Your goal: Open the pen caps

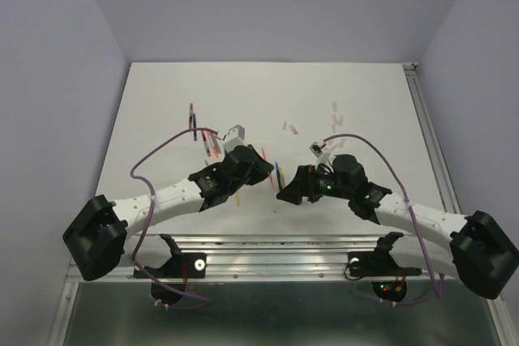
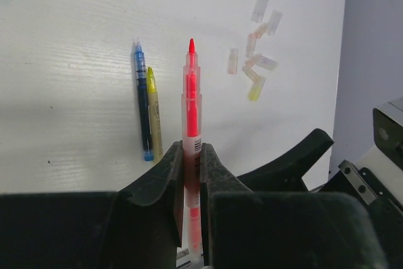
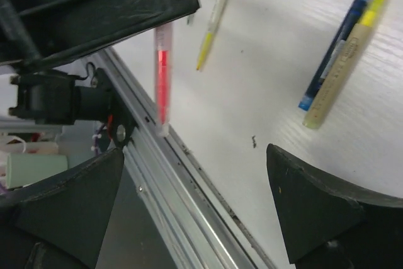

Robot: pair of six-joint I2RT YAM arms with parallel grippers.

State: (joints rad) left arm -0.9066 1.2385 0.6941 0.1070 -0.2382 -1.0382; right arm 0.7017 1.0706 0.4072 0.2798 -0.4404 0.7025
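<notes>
Left end effector around red pen

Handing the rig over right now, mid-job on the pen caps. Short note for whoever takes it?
Left pincer: shut on the red pen, far tip bare, near end still capped.
Right pincer: open, empty, near the red pen.
Blue pen and yellow pen: side by side on the table, tips bare.
Loose caps: clustered farther out.
Left to do: uncap the red pen and set it down, then check the other pens far left; too small to tell if capped.
</notes>
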